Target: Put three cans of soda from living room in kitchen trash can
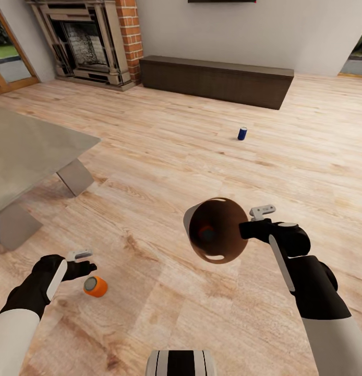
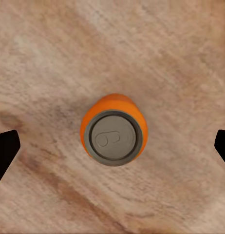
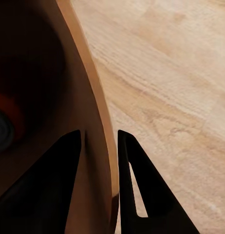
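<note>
Right tool grips bin; left tool spread over orange can.

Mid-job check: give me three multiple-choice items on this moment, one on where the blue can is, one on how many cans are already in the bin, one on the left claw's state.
1. Where is the dark blue soda can?
A. on the wood floor in front of the long dark cabinet
B. on the stone coffee table
C. inside the trash can

2. How many cans can be seen inside the trash can?
A. none
B. one
C. two

3. The left claw is:
A. shut on a can
B. open above the orange soda can
C. holding the bin

Answers: 1 A, it stands on bare floor. 2 B, one orange can shows inside. 3 B, fingertips sit wide apart on either side.
</note>
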You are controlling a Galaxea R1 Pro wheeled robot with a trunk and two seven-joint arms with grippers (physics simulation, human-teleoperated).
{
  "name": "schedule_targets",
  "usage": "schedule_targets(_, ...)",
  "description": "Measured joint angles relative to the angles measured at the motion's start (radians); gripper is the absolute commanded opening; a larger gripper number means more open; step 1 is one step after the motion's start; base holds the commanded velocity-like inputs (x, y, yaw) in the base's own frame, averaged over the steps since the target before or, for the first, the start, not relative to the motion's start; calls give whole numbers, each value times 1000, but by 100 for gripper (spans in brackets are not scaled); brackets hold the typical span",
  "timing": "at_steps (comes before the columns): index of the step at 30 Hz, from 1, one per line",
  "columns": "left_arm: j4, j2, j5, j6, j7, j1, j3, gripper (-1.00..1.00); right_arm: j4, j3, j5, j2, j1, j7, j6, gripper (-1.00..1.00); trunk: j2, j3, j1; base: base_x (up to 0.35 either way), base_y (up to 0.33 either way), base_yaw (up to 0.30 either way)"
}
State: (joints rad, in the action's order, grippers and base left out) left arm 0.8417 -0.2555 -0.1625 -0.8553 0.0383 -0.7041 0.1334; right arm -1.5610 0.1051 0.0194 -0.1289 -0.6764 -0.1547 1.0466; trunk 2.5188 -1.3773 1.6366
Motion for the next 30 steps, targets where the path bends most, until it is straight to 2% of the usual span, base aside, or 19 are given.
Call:
schedule_targets(17,-7,1,0,1,0,0,0,100,2,12,1,0,2,0,0,-100,4,-62,7,0,0,0)
schedule_targets(26,-1,1,0,1,0,0,0,100,-19,10,1,0,-9,0,0,-100,4,-62,7,0,0,0)
schedule_targets(30,-2,1,0,1,0,0,0,100,-22,9,9,-1,-35,0,0,-100,4,-62,7,0,0,0)
